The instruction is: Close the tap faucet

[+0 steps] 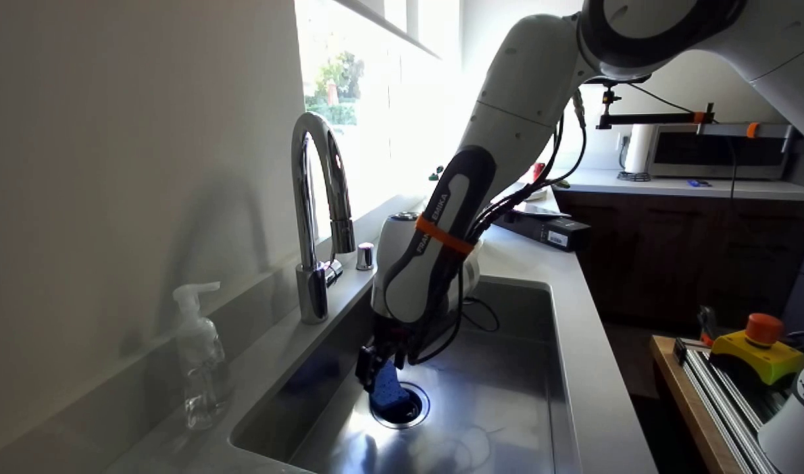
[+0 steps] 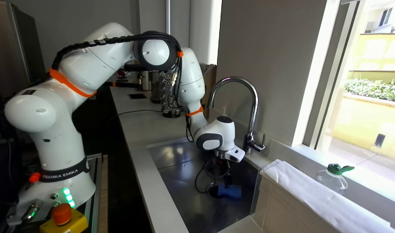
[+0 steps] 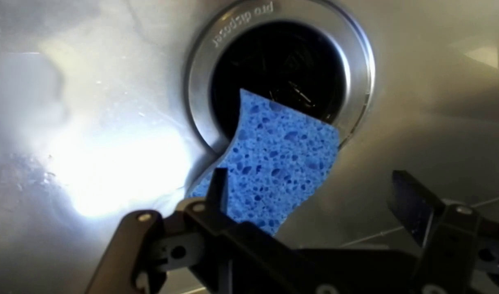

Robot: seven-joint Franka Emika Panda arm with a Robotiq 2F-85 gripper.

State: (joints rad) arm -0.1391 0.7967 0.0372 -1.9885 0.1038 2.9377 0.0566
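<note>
The tap faucet is a tall chrome gooseneck behind the sink; it shows in both exterior views (image 1: 303, 197) (image 2: 255, 101). Its side lever (image 1: 334, 271) sits low on the thick base, and it also shows in an exterior view (image 2: 263, 139). I see no water running from the spout. The faucet is outside the wrist view. My gripper (image 3: 310, 179) is open and empty, pointing down low in the sink, well below and apart from the faucet; it shows in both exterior views (image 1: 382, 365) (image 2: 228, 179). One finger overlaps a blue sponge (image 3: 274, 163); I cannot tell whether they touch.
The sponge lies partly over the drain (image 3: 361, 61) in the steel sink (image 1: 507, 368). A clear soap dispenser (image 1: 201, 368) stands beside the faucet. A chrome knob (image 1: 365, 255) stands behind it. A white cloth (image 2: 314, 191) and green-topped bottle (image 2: 335, 178) are near the window.
</note>
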